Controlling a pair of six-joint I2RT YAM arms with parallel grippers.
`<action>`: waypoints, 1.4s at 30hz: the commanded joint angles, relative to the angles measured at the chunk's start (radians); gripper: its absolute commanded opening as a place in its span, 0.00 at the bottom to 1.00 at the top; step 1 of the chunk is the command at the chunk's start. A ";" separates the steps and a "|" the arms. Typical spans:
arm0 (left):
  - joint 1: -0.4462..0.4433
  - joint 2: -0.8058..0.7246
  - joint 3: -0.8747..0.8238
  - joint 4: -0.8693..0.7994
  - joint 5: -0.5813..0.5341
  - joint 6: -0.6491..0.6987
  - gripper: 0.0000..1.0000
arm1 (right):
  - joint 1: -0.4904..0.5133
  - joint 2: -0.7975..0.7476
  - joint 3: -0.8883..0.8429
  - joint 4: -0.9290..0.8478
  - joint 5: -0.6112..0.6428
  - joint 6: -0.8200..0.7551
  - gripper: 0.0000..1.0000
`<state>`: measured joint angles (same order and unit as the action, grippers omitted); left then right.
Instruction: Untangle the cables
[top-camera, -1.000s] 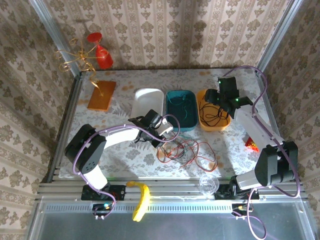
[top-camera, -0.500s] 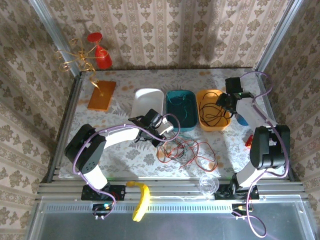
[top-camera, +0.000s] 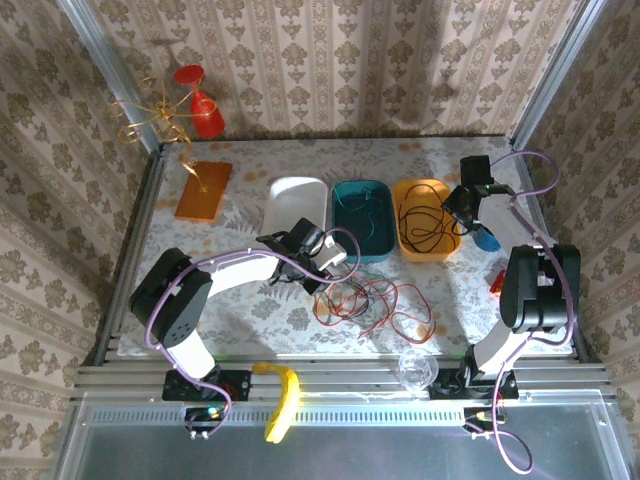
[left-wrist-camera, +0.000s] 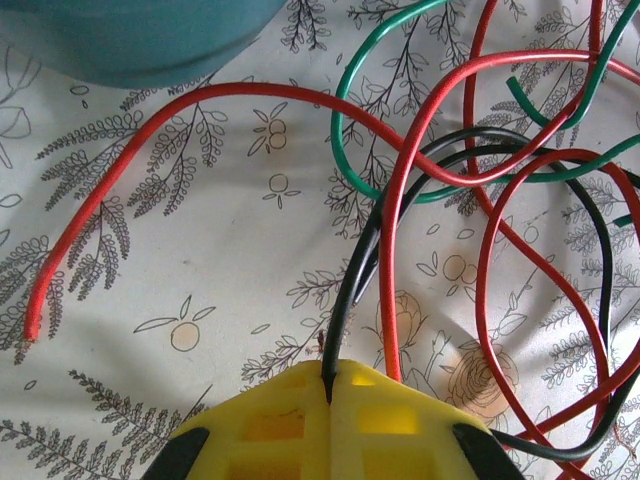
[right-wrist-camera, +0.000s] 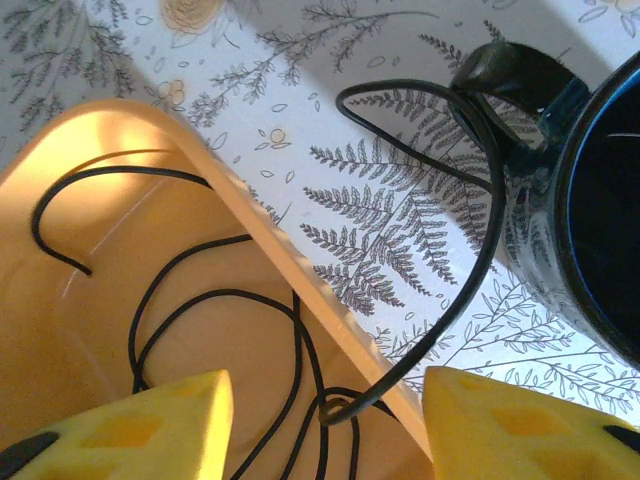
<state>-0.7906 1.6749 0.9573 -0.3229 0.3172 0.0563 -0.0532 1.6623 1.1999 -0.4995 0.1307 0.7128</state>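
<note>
- From above, the cables (top-camera: 375, 305) lie tangled on the table (top-camera: 250, 300), nearer to me than the orange tray (top-camera: 398, 222) and to its left. The left gripper (top-camera: 325, 265) sits at the tangle's left edge.
- The left wrist view adds what the top view cannot. Its yellow fingers (left-wrist-camera: 400, 420) are pressed together on a black strand (left-wrist-camera: 342, 310), with red and green loops spread beyond.
- The right wrist view shows the right gripper (right-wrist-camera: 325, 415) with its fingers well apart, astride the orange tray's right rim. A black cable (right-wrist-camera: 488, 235) coils inside the tray, and one loop spills over the rim toward a dark blue cup (right-wrist-camera: 600, 200) beside it.
- A second ago the right gripper hung over the tray's middle; now it is at that rim. The left gripper has not moved.
</note>
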 joint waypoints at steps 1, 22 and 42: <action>0.005 0.008 0.019 -0.044 0.005 0.025 0.00 | -0.006 0.027 -0.016 0.037 -0.016 0.043 0.47; 0.002 -0.010 0.008 -0.037 0.000 0.014 0.00 | 0.176 -0.142 -0.065 0.175 0.076 -0.249 0.00; -0.003 -0.011 0.011 -0.046 -0.006 0.013 0.00 | 0.131 0.084 -0.079 0.049 -0.252 -0.138 0.00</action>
<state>-0.7906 1.6749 0.9573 -0.3447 0.3164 0.0563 0.0921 1.7134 1.1042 -0.3702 -0.0727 0.5285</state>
